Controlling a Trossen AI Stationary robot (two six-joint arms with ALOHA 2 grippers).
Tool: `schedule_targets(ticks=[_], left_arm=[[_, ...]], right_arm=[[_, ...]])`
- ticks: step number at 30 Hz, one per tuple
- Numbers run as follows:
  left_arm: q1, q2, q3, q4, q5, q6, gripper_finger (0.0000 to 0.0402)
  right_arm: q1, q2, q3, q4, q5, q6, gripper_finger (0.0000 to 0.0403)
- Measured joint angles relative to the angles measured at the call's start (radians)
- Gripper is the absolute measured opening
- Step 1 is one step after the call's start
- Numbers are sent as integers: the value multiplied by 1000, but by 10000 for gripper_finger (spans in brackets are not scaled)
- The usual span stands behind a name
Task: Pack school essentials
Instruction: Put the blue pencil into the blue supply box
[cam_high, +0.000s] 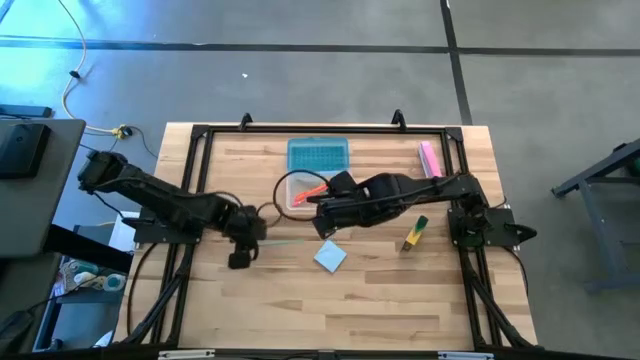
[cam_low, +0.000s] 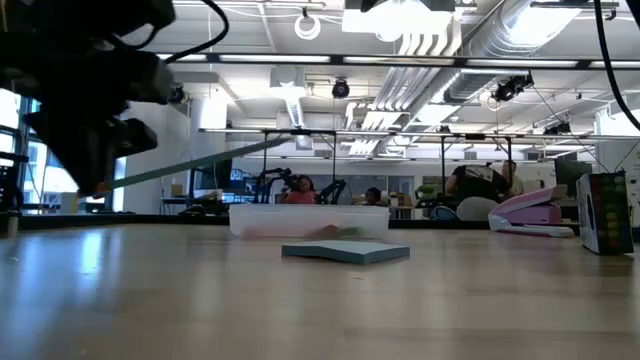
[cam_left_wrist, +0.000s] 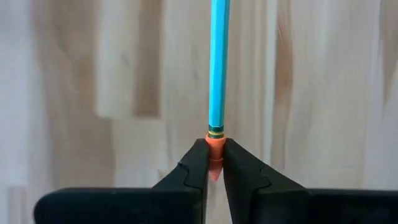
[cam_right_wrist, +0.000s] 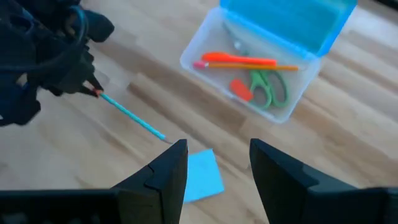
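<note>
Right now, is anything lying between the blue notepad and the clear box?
No. The right wrist view shows only bare wood between the blue notepad and the clear box; the blue pencil is held off to one side.

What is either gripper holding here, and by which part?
The left gripper is shut on the blue pencil, pinching its orange eraser end, with the shaft sticking out ahead. The right gripper is open above the light-blue notepad and holds nothing.

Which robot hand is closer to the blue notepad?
The right gripper, open above the notepad. The left gripper is off to the side, holding a blue pencil.
</note>
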Motion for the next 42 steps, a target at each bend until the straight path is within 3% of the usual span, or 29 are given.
schedule_targets(ticks=[7, 14, 21, 32, 42], left_arm=[[186, -20, 6, 117, 31, -5, 26], [354, -3, 97, 121, 34, -6, 25], [474, 94, 201, 125, 35, 61, 27], [527, 316, 331, 113, 69, 97, 29], [526, 350, 346, 78, 72, 89, 47]], right_arm=[[-53, -27, 1, -28, 43, -65, 162], [-136, -43, 1, -27, 48, -164, 162], [-230, -59, 1, -27, 50, -287, 162], [-367, -59, 1, -28, 24, -485, 162], [-464, -59, 1, -28, 23, -611, 162]])
